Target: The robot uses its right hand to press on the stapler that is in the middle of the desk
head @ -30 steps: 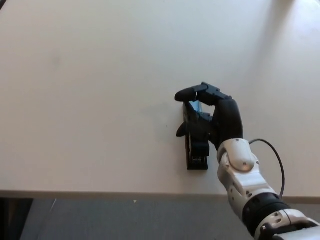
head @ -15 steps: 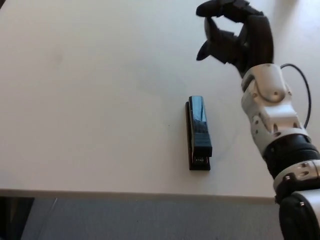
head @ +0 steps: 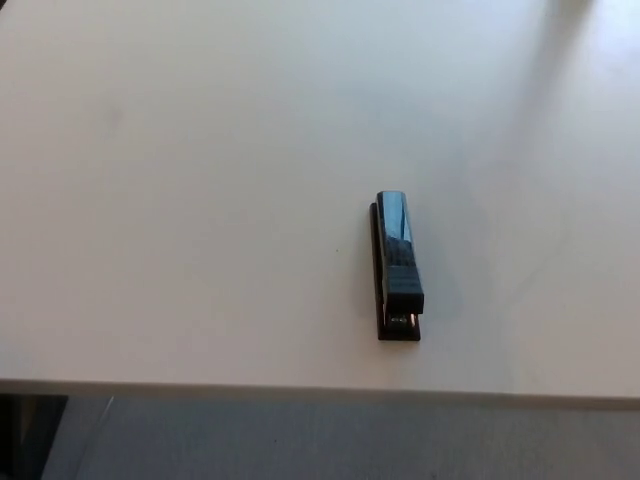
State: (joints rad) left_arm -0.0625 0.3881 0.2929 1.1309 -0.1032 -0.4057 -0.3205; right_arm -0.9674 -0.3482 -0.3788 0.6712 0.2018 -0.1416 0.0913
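— Where was the stapler (head: 397,266)?

— It lay flat on the pale surface (head: 200,180), a little right of the middle of the view and close to the near edge. It was black and glossy, with a bluish sheen along its top. Its long axis ran from near to far, almost straight, with the far end leaning very slightly to the left.

— Which end was which?

— The near end showed a squared block and a small bright glint of metal just under it. The far end was rounded off. A thin dark base showed along its left side, under the top arm.

— And the right hand? How wide, and touching what?

— It did not show anywhere in the head view, so I could not tell how far its fingers were spread or whether it held anything. Nothing was touching the stapler; it sat alone.

— The left hand?

— Out of view as well, so I could say nothing of its state.

— What lay around the stapler?

— Only bare surface on every side, lit more brightly toward the far right, with a soft band of shadow crossing there. Past the near edge ran a strip of grey floor (head: 300,440), and a dark patch showed at the near left corner.
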